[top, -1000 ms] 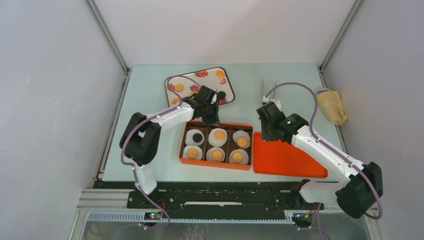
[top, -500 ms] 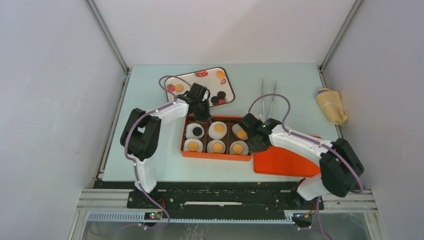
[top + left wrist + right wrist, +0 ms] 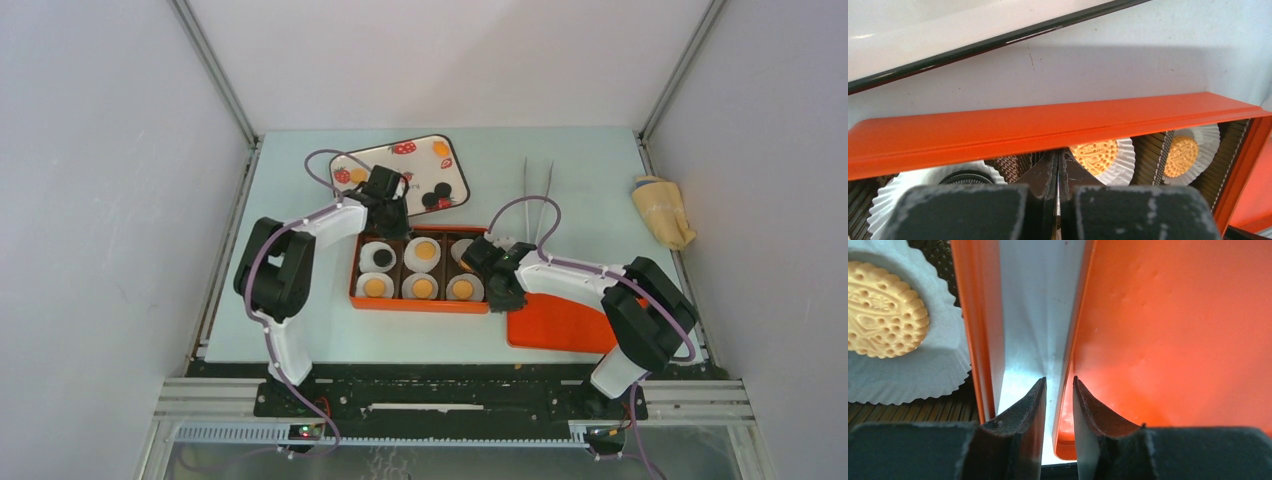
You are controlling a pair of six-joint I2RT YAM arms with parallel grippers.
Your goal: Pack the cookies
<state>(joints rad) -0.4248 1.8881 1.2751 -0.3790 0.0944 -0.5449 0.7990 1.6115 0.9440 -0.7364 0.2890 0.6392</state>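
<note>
From above: orange box (image 3: 420,304) mid-tabletop (image 3: 580,160), cookies (image 3: 423,251) seated in white paper cups (image 3: 364,283), mostly golden, one black. A few more on the strawberry tray (image 3: 415,165) behind. At the box's far wall, the left gripper (image 3: 392,222). Low between box and orange lid (image 3: 560,325), the right gripper (image 3: 497,283), probably set there to take the lid for closing. Far-right cup half hidden under the right arm.

From the left wrist: closed tight, nothing visible between the jaws, tips just inside the far wall, likely steadying the box. Hidden far-right cookie (image 3: 1182,154) shown in its cup.

From the right wrist: jaws slightly apart, straddling the lid's raised rim, not yet pinched. Visible only here: bare tabletop strip between box and lid.
</note>
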